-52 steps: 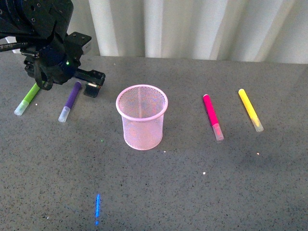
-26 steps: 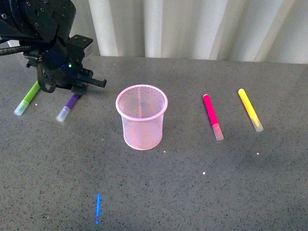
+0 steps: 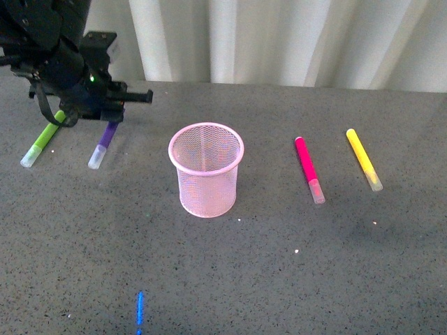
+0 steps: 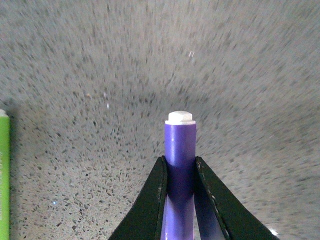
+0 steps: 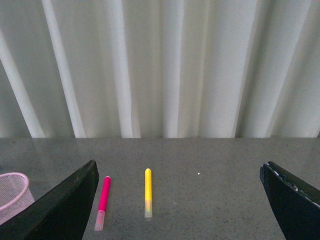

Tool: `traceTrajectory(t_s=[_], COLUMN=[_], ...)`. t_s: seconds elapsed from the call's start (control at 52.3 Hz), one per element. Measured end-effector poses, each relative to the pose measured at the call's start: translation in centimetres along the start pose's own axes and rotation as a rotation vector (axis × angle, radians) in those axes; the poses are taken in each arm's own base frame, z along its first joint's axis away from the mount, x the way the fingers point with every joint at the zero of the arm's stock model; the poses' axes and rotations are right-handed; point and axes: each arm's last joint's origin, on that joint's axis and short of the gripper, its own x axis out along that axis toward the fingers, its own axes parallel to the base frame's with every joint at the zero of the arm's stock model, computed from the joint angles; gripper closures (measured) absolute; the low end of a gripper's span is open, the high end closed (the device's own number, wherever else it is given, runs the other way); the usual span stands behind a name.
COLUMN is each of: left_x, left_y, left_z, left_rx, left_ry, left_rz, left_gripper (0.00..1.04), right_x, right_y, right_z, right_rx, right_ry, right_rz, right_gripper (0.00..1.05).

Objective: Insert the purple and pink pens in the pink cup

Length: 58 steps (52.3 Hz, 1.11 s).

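Left of the cup (image 3: 206,167), the left pincer (image 4: 179,162) pinches the purple pen (image 4: 180,142) at its barrel. It is best to lift it high, turn it upright, then lower it inside the rim. The pink pen (image 3: 307,167) lies right of the cup; the right pincer (image 5: 179,165) is spread.
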Motion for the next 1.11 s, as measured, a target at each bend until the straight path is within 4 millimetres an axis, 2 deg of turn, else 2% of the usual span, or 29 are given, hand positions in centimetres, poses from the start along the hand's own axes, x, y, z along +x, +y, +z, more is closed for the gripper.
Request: traceTrajectory(t_s=[0.057,0.134,0.191,0.306,0.344,0.382,0.44,0.554,0.688,0.88,0.975,1.109], left_x=[-1.2,-3.9,-7.1,-11.4,-13.4,-14.5,-16.7,-18.7,-18.2,-15.2,-14.0,-12.5], left_y=[0.1,0.4,0.7,0.7,0.6,0.3,-0.7,-3.1,-6.1,-10.7,-11.5,-11.5], left_z=[0.8,2.3,3.7,4.7,4.6,4.3,3.3,1.3,-1.5,-5.8,-6.7,-7.0], left_rx=[-0.028,-0.075,-0.128,-0.181,-0.198,-0.201,-0.202,-0.186,-0.192,-0.225,-0.221,-0.237], left_ry=[-0.048,-0.133,-0.228,-0.379,-0.458,-0.507,-0.598,-0.674,-0.688,-0.676,-0.673,-0.681], left_rz=[-0.01,-0.041,-0.074,-0.125,-0.145,-0.163,-0.209,-0.276,-0.347,-0.479,-0.505,-0.495], left_gripper=[0.93,0.93,0.93,0.93,0.93,0.93,0.93,0.93,0.93,0.93,0.93,0.93], right_x=[0.0,0.0,0.0,0.0,0.0,0.0,0.0,0.0,0.0,0.0,0.0,0.0], right_y=[0.0,0.0,0.0,0.0,0.0,0.0,0.0,0.0,0.0,0.0,0.0,0.0], right_z=[0.0,0.0,0.0,0.0,0.0,0.0,0.0,0.0,0.0,0.0,0.0,0.0], right_rx=[0.0,0.0,0.0,0.0,0.0,0.0,0.0,0.0,0.0,0.0,0.0,0.0], right_ry=[0.0,0.0,0.0,0.0,0.0,0.0,0.0,0.0,0.0,0.0,0.0,0.0], right_rz=[0.0,0.0,0.0,0.0,0.0,0.0,0.0,0.0,0.0,0.0,0.0,-0.002], right_gripper=[0.07,0.07,0.07,0.07,0.07,0.07,0.07,0.07,0.07,0.07,0.07,0.07])
